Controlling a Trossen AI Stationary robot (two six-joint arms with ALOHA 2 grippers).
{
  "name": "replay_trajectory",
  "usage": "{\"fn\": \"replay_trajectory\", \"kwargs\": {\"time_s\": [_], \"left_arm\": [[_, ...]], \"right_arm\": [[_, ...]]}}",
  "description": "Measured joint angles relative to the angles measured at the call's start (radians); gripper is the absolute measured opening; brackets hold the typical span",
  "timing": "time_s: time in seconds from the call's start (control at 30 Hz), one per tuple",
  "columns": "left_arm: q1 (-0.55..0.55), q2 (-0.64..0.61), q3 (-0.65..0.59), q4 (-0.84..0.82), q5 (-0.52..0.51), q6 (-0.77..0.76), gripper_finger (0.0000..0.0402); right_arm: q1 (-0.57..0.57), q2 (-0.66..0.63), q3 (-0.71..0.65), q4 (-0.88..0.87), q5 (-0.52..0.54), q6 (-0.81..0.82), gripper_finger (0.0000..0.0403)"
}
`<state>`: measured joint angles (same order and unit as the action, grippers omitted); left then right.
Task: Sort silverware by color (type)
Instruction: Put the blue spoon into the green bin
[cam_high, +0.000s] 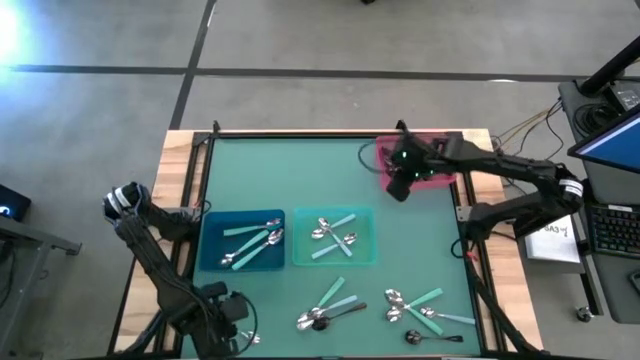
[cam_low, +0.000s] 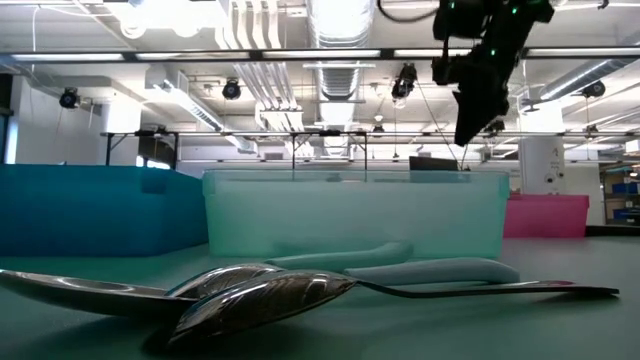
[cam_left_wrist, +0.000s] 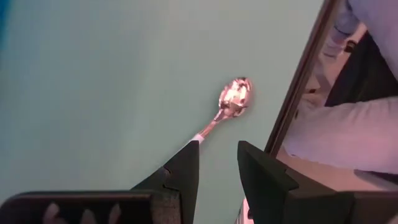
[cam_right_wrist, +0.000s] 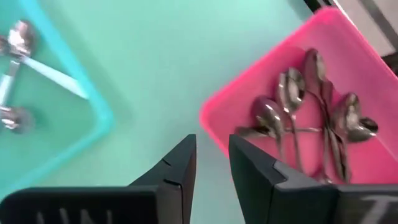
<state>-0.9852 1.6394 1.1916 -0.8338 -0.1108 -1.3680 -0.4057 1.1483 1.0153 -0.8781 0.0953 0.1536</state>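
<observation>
A smooth green mat (cam_high: 330, 170) covers the table inside a dark frame, with pale wood at the edges. On it stand three square plastic bins with thin translucent walls: a blue bin (cam_high: 240, 241) and a teal bin (cam_high: 334, 238) side by side near the middle, and a pink bin (cam_high: 440, 176) at the far right edge.

The right arm reaches in from the right, its gripper (cam_right_wrist: 210, 163) hanging above the mat at the pink bin's inner wall; its dark, wedge-shaped fingers stand a narrow gap apart with nothing between them. The left gripper (cam_left_wrist: 217, 168) sits low at the near left corner of the table, fingers likewise narrowly parted and empty, just beside a shiny spoon (cam_left_wrist: 231, 99) with a rounded, mirror-bright bowl lying on the mat.

The silverware is spread out: teal-handled spoons (cam_high: 252, 240) in the blue bin, more crossed in the teal bin, and all-silver spoons (cam_right_wrist: 305, 118) piled in the pink bin, slim stems overlapping. Two loose heaps (cam_high: 425, 310) of mixed spoons, including a dark one (cam_high: 440, 338), lie on the mat near the front edge.
</observation>
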Motion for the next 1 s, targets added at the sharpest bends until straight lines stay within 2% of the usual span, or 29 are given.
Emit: {"fn": "replay_trajectory", "kwargs": {"time_s": [0.13,0.3,0.47,0.8,1.0], "left_arm": [[-0.023,0.0,-0.068,0.054,0.0,-0.007,0.0094],[-0.041,0.015,-0.12,0.103,0.0,-0.001,0.0094],[-0.057,0.062,-0.123,0.154,0.025,0.101,0.0094],[-0.057,0.174,-0.12,0.176,0.046,0.156,0.0094],[-0.054,0.215,-0.117,0.168,0.093,0.163,0.0094]], "right_arm": [[0.126,-0.01,0.0,0.006,0.055,0.076,0.0092],[0.248,-0.008,0.0,0.004,0.064,0.162,0.0099],[0.328,-0.008,0.0,0.004,0.08,0.222,0.01],[0.361,-0.004,0.0,0.004,0.1,0.251,0.01],[0.36,-0.004,0.0,0.005,0.112,0.251,0.01]]}}
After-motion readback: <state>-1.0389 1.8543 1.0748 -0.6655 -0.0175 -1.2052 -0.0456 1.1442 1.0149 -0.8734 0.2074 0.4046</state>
